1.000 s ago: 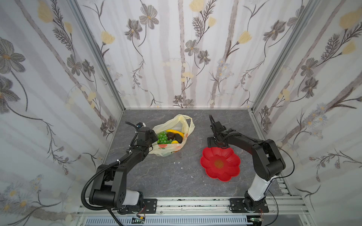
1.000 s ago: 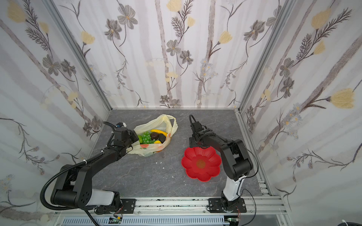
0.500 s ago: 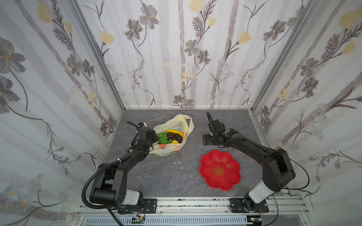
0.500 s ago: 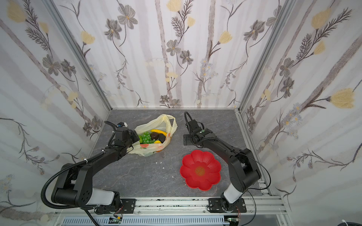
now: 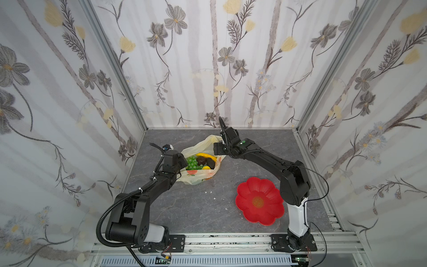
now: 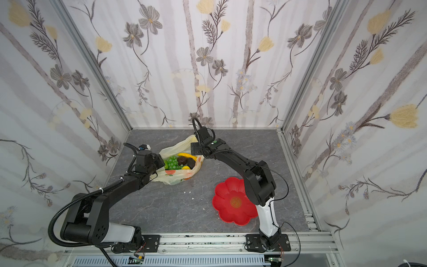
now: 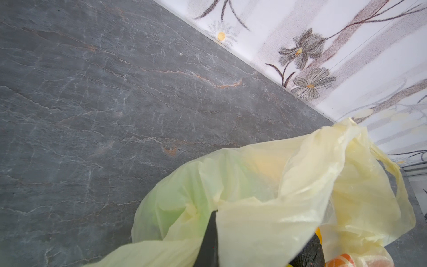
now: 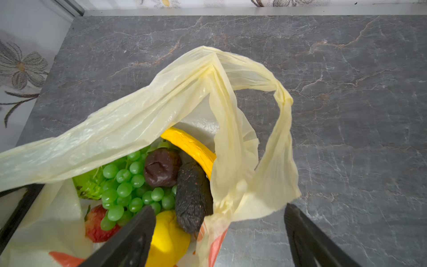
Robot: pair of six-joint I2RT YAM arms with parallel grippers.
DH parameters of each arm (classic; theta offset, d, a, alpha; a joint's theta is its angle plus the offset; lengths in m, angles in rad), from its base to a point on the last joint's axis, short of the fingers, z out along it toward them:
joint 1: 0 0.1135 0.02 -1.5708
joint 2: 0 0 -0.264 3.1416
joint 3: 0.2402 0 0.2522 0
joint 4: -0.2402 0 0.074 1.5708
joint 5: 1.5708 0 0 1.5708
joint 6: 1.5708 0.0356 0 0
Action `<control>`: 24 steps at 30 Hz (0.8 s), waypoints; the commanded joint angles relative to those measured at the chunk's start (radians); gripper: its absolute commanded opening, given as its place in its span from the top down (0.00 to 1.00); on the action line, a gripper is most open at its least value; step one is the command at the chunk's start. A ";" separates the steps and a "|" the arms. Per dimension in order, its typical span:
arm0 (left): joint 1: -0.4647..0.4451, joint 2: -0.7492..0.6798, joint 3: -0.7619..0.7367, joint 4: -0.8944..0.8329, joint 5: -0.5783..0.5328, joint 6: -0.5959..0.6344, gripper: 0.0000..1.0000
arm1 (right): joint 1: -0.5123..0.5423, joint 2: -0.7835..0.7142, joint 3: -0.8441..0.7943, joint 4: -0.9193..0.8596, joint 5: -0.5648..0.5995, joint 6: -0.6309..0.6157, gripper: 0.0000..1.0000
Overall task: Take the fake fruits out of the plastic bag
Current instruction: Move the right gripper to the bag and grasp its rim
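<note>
The plastic bag (image 5: 198, 178) (image 6: 175, 178) lies open at the back of the grey table, pale yellow with orange prints. Inside are the fake fruits: green grapes (image 8: 129, 187) (image 5: 193, 162), a banana (image 8: 191, 145), a round dark brown piece (image 8: 161, 167), a dark rough oblong one (image 8: 191, 196), a lemon (image 8: 168, 238), a strawberry (image 8: 97, 226) and a bumpy green fruit (image 8: 87, 185). My left gripper (image 5: 182, 161) (image 6: 161, 161) is shut on the bag's left rim (image 7: 277, 185). My right gripper (image 8: 218, 207) (image 5: 218, 150) hangs open over the right rim, one finger above the fruits and one outside.
A red flower-shaped dish (image 5: 260, 201) (image 6: 235, 203) sits at the front right, beside the right arm's base. A loop handle (image 8: 282, 129) of the bag stands up at its right end. Flowered walls close in the back and both sides.
My right arm has swung left, from beside the red dish to over the bag's right rim, with its gripper open. The left gripper has kept its hold on the bag.
</note>
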 commanded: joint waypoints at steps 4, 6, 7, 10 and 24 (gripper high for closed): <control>-0.009 0.011 0.011 0.023 0.000 -0.009 1.00 | 0.000 0.149 0.133 -0.058 0.049 -0.019 0.34; -0.010 0.019 0.020 0.022 0.002 -0.013 1.00 | 0.000 0.161 0.134 -0.056 0.047 -0.023 0.52; -0.011 0.027 0.025 0.022 0.004 -0.018 1.00 | 0.000 0.162 0.131 -0.059 0.058 -0.025 0.61; -0.020 0.062 0.056 0.022 0.011 -0.026 1.00 | -0.007 0.136 0.089 -0.062 0.096 -0.032 0.86; -0.150 0.369 0.422 -0.049 0.025 -0.045 1.00 | -0.071 -0.274 -0.521 0.220 0.093 0.020 1.00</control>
